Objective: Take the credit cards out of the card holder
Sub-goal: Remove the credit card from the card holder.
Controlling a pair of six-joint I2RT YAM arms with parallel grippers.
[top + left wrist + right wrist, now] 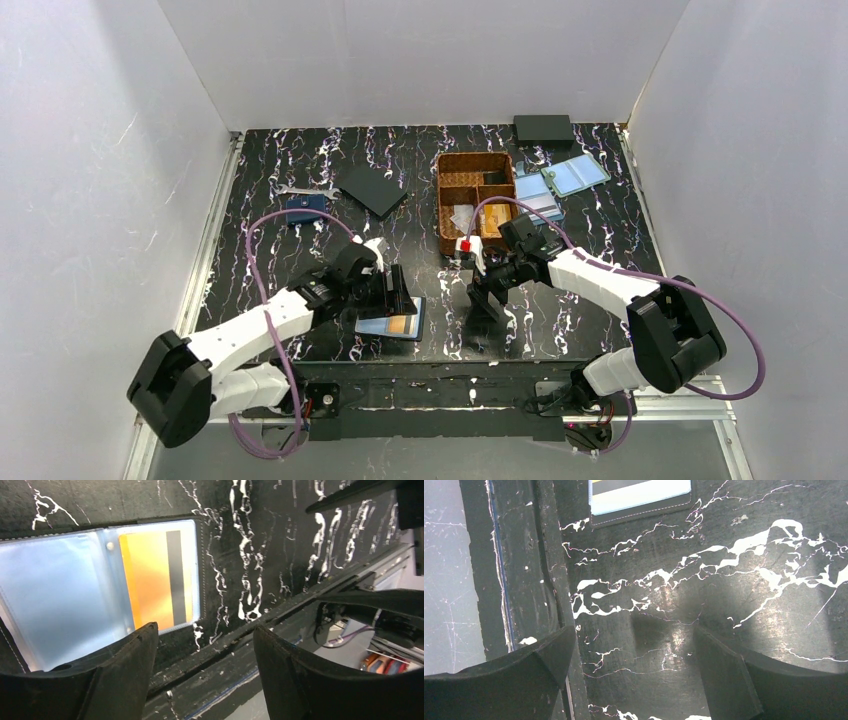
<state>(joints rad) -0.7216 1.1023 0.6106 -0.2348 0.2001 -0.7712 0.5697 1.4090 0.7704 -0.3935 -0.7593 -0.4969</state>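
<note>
The card holder (378, 324) lies open near the table's front edge, with pale blue clear sleeves and a black rim. An orange-gold credit card (404, 325) with a dark stripe sits in its right leaf. In the left wrist view the card (150, 580) is still inside its sleeve and the holder's other leaf (55, 595) looks empty. My left gripper (401, 295) hangs open just above the holder's right side (205, 631), nothing between its fingers. My right gripper (486, 298) stands open over bare table (634, 632), to the right of the holder, whose corner (644, 511) shows at the top.
A brown woven basket (477, 200) with compartments stands behind the right gripper. Pale blue holders (575, 174) and a black box (543, 128) lie at the back right. A black square (371, 189), a navy wallet (303, 207) and a silver wrench (305, 190) lie back left.
</note>
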